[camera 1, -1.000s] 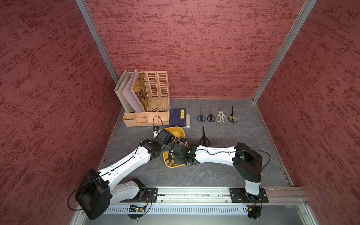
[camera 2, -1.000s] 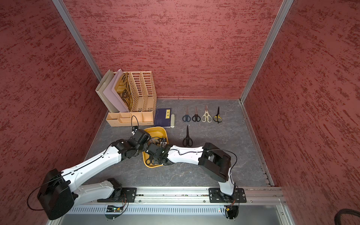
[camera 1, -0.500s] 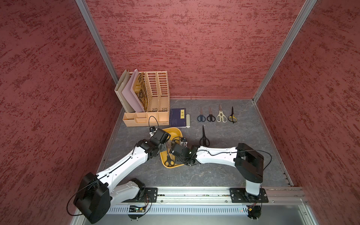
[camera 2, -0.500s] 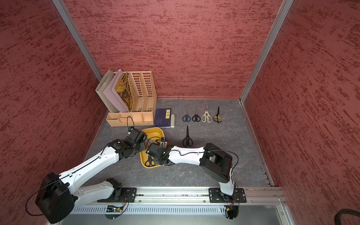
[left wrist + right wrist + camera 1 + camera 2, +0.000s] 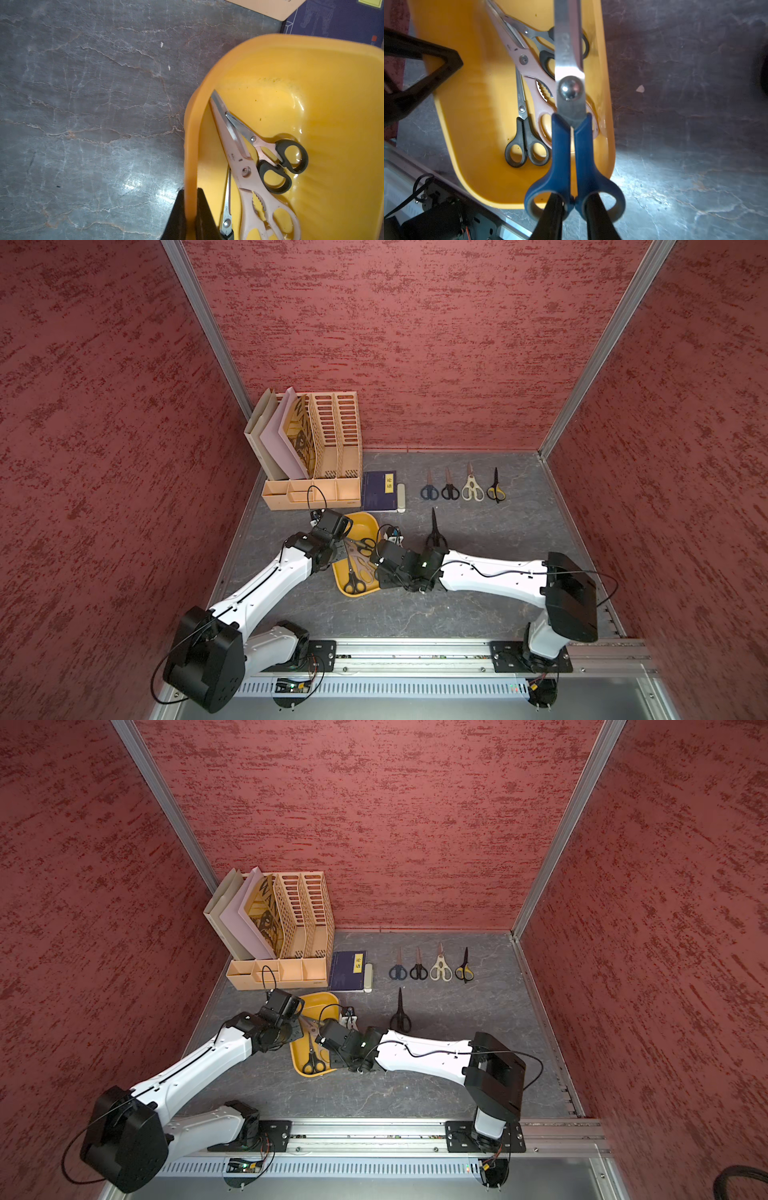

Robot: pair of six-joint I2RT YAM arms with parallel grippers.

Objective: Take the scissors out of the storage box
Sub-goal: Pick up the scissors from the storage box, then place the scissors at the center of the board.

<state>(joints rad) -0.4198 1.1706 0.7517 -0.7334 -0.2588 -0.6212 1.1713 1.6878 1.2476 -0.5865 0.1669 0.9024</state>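
Over one long side of the yellow box (image 5: 367,526), the right claw (image 5: 574,197) holds a pair of blue scissors (image 5: 562,145). Its two black fingers (image 5: 552,218) sit in the handle rings and squeeze the middle of the handle between them. The claw is nearly shut, with the scissors tight in it. The blades are closed and point away from the claw.

The left claw (image 5: 190,190) is on the other long side of the box. It is pinched shut on the box wall, with one finger inside and one outside.

Three pairs lie in the box. The black scissors (image 5: 527,141) lie flat, and the big pale pink scissors (image 5: 529,68) rest on top of their blade. The small black-handled scissors (image 5: 280,162) touch the pink ones.

Five more pairs lie on the grey desk (image 5: 478,614), out of the box — four in a neat row (image 5: 472,491) near the back wall, and one black pair (image 5: 434,531) alone, between the row and the right arm.
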